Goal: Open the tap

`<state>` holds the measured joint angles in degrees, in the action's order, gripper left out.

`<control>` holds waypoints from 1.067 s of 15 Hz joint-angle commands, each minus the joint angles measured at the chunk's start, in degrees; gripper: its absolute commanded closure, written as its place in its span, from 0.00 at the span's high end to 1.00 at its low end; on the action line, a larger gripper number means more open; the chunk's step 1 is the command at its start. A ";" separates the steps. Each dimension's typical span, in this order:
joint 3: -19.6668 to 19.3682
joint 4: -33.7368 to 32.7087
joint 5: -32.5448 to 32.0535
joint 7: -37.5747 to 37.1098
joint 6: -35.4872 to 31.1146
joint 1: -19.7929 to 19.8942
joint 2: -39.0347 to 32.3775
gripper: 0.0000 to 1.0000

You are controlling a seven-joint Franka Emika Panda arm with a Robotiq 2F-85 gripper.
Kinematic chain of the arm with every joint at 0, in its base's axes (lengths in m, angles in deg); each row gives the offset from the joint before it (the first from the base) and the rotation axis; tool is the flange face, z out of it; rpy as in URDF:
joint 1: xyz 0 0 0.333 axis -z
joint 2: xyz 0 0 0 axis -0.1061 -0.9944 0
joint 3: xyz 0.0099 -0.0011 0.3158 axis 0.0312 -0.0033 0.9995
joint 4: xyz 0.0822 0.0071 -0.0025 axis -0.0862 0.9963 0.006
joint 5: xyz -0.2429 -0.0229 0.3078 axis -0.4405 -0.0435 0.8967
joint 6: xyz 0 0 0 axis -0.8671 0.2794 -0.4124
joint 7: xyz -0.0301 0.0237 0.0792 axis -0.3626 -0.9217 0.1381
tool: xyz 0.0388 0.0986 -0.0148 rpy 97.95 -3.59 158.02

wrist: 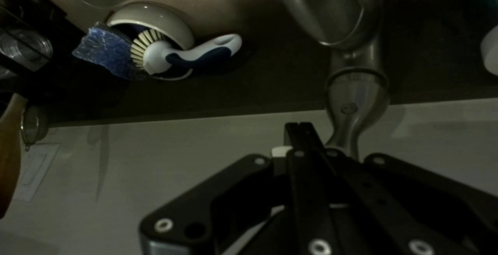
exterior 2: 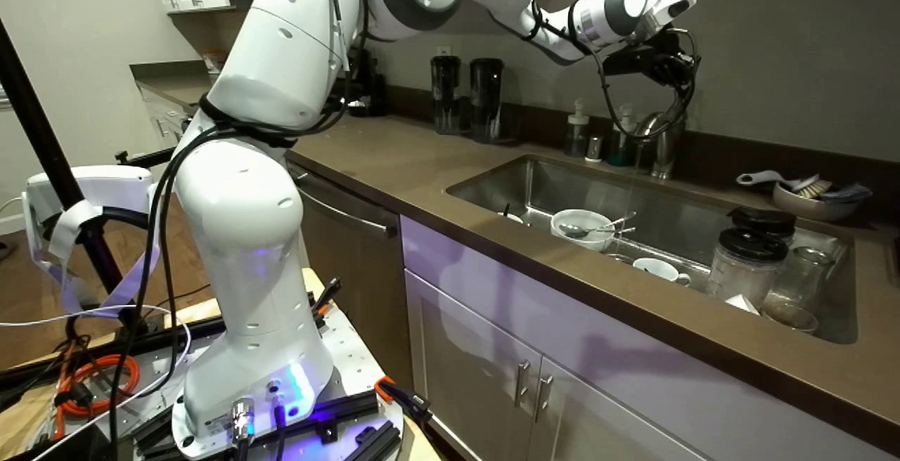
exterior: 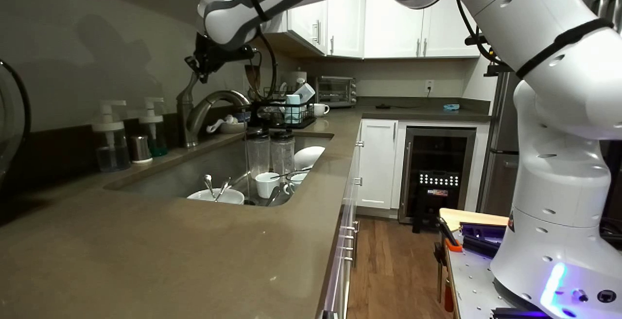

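Observation:
The tap is shiny silver metal and stands behind the sink; it shows in both exterior views (exterior: 197,117) (exterior 2: 663,155) and in the wrist view (wrist: 327,10). Its lever handle (exterior: 184,99) rises from the base and leans up toward the gripper; it also shows in the wrist view (wrist: 356,95). My gripper (wrist: 298,125) is shut with its fingertips together and nothing seen between them. It is close beside the handle's upper end, which passes behind a finger. I cannot tell whether they touch. In the exterior views the gripper (exterior: 200,72) (exterior 2: 678,74) is above the tap.
The sink (exterior 2: 485,173) holds a white bowl, cups and lidded jars. Soap bottles (exterior: 111,139) stand beside the tap. A bowl with a brush (wrist: 155,18) sits on its other side. A dish rack (exterior: 311,117) stands farther along. The wall rises close behind the tap.

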<state>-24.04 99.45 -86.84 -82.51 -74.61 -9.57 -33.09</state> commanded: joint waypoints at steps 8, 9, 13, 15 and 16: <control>3.69 -0.35 4.40 4.78 -1.40 2.67 0.17 0.03; 3.94 -0.08 4.76 4.96 -2.31 2.91 0.20 0.03; 5.88 0.67 7.82 7.25 -4.06 4.56 0.44 0.04; 6.86 0.89 9.63 8.79 -3.98 5.37 0.56 0.03; 7.39 1.01 10.33 9.72 -4.01 5.75 0.58 0.03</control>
<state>-19.04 99.62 -79.84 -77.05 -76.37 -5.33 -33.10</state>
